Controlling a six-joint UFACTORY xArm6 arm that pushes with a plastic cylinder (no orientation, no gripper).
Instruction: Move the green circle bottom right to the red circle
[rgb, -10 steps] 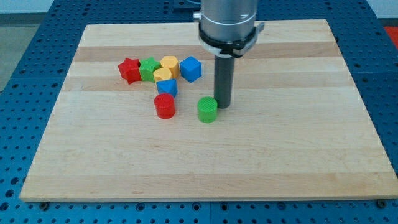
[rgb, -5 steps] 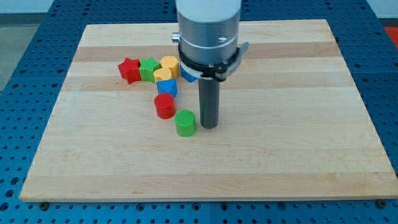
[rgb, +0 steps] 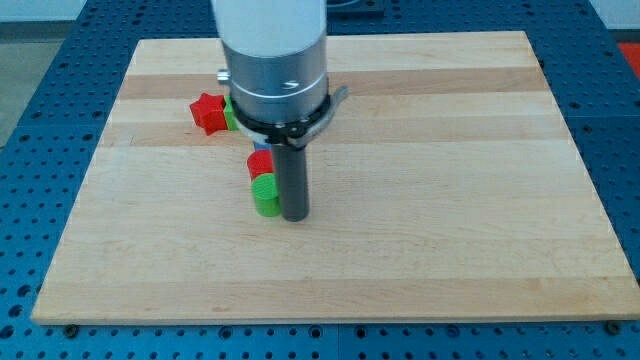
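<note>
1. Green circle (rgb: 265, 195): touching my tip (rgb: 295, 216) on its left side, directly below the red circle (rgb: 259, 165).
2. No claw on this rig; nothing grasped.
3. Risk: further leftward push carries green farther left, or nudges red into the red star (rgb: 207, 112) cluster on the surface (rgb: 480, 200).

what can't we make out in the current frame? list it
Camera view, all hidden by the arm's grey housing or the dark rod:
- Yellow and larger blue blocks: not visible at all.
- Green star block: only a sliver shows.
- Small blue block: just a corner above the red circle block.
- Red circle block: partly covered by the green circle block; contact unclear.
- My tip: at the green circle's right; touching or not, cannot tell.
</note>
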